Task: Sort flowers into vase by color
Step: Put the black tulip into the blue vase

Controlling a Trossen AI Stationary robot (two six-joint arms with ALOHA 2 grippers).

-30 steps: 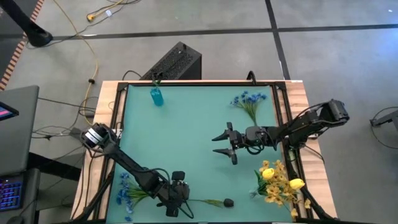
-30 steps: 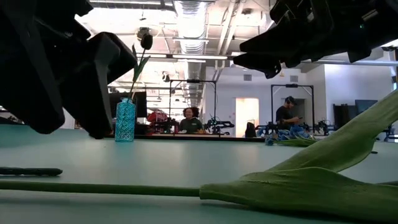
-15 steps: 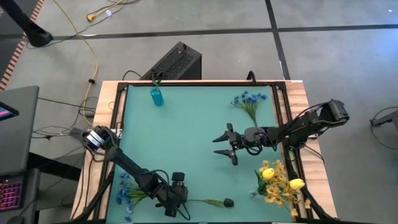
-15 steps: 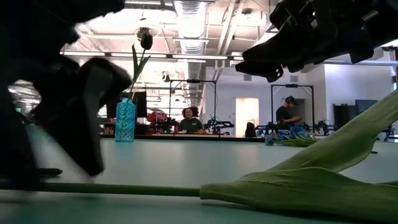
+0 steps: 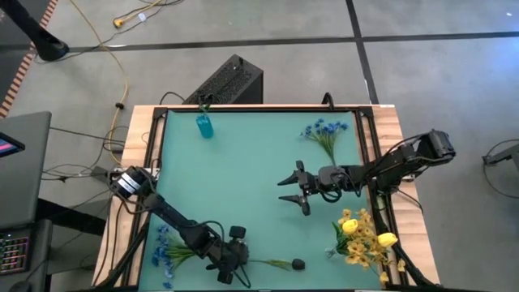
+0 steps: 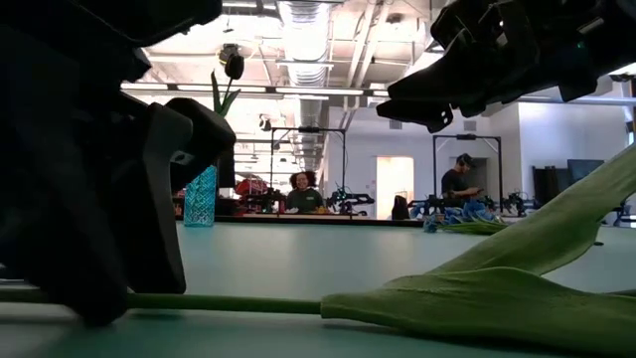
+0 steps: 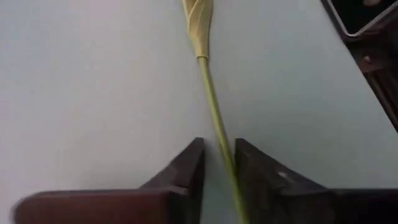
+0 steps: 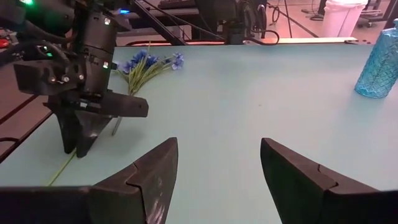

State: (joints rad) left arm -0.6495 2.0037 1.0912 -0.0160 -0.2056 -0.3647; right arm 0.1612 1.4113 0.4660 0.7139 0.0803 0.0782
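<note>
Straddling the thin green stem (image 7: 214, 118) at the table's (image 5: 243, 178) near edge, the left gripper (image 5: 233, 264) has its fingers (image 7: 180, 171) narrowed around it, one touching; a firm grip cannot be told. That stem's dark bud (image 5: 298, 264) lies beside. Farther in, the right gripper (image 5: 293, 188) hovers wide open, empty. At the far edge stands a blue vase (image 5: 203, 125).

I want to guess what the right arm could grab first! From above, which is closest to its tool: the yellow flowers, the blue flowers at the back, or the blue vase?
1. Blue flowers, at the back, and yellow flowers, at the front right: too close to call.
2. Blue vase, back left corner.

The right tool hangs mid-table.
</note>
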